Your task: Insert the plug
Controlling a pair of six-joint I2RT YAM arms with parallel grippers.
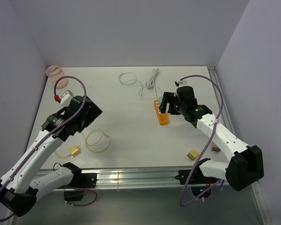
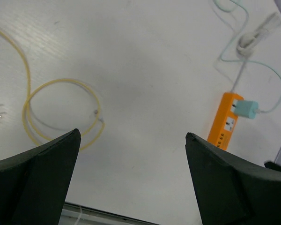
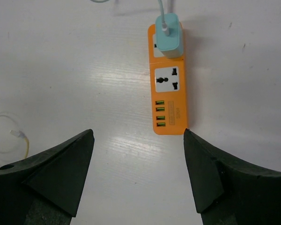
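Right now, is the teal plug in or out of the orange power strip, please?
In: teal plug stands seated at the far end of the orange power strip; nearer socket empty.

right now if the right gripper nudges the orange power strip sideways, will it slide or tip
Probably slides, not tips: the orange power strip lies flat on the table. It looks like a rigid plastic body, so it should move as one piece. The teal plug seated in its end socket trails a thin cable, which may make it pivot.
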